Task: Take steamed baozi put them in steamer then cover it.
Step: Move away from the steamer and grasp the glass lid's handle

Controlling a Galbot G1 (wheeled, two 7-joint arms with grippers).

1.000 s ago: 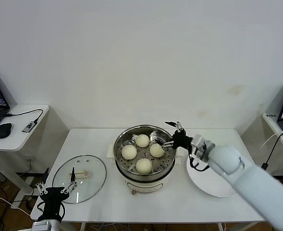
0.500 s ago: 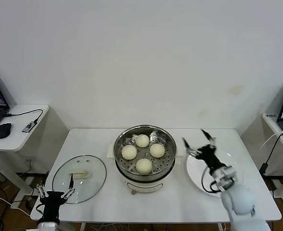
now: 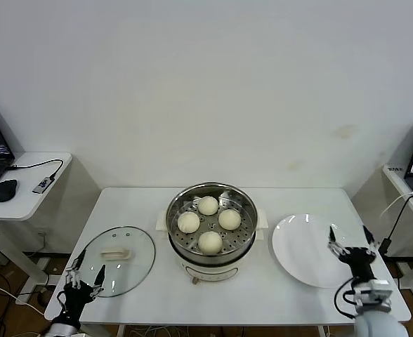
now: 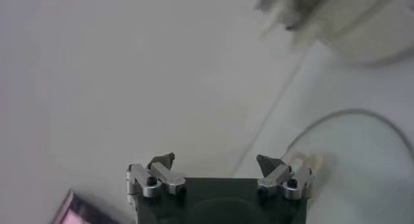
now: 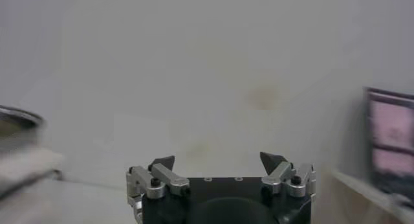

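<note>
Cover flat on surface at steamer's 8 o'clock, handle long axis 3-to-9, just 1 o'clock of spread, empty left pincer; four baozi loaded; right pincer spread, well apart at 4 o'clock.

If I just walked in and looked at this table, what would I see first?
Your eye would go straight to the shiny steamer in the middle of the white table, with four round white baozi sitting inside on its holey tray. To its left the glass cover lies flat on the table, and to its right sits a bare white plate. The left pincer and right pincer wait open at the near corners.
</note>
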